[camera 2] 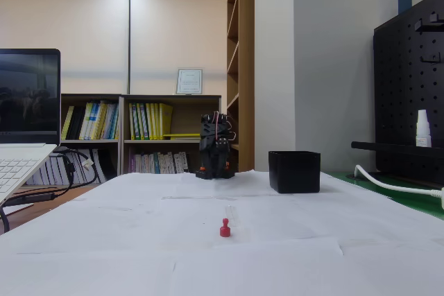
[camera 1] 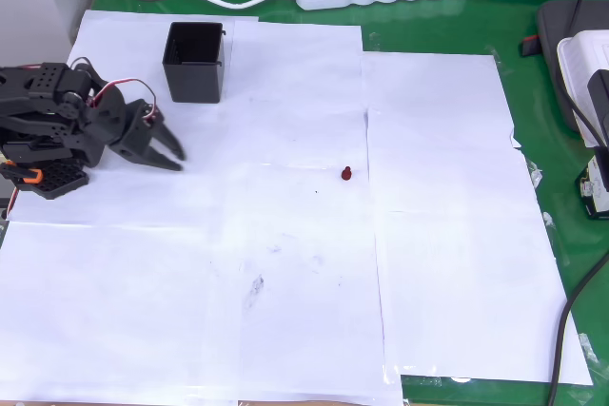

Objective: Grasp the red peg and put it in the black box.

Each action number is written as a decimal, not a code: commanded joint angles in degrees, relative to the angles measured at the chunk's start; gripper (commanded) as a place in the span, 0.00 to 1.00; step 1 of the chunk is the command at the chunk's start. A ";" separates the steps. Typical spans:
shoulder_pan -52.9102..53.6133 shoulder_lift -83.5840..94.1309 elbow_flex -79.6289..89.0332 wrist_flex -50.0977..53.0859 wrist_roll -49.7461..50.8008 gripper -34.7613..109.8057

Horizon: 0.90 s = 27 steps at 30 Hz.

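The tiny dark red peg with its knobby head stood upright on the white paper sheets near the middle of the table, well apart from everything else. In the fixed view it showed a round head on a narrow neck above a wider foot. The small square black plastic box with tall thin walls sat open-topped toward the upper left of the overhead view, and the folded black arm's two-finger gripper rested just below it, its jaws spread apart with nothing between them.

The peg looked to be hard moulded plastic, so I judged it stiff, very light and probably a little slick. Being far smaller than the jaws, it seemed likely to tip or skitter away if one finger touched it first. The best hold appeared to be across the neck or body, low down, with both fingers closing evenly from either side. From where the side camera stood, I could not tell whether its foot was flat enough to keep it steady under a nudge.
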 commanded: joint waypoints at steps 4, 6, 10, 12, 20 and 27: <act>-2.90 13.89 1.41 -33.40 -7.91 0.24; -3.60 18.54 1.58 -42.36 -8.96 0.24; -3.25 32.34 1.93 -61.61 -13.62 0.24; -2.90 41.48 2.02 -72.60 -14.06 0.24; -0.18 55.81 2.11 -86.66 -11.07 0.24; 3.69 63.28 2.99 -89.65 -6.86 0.24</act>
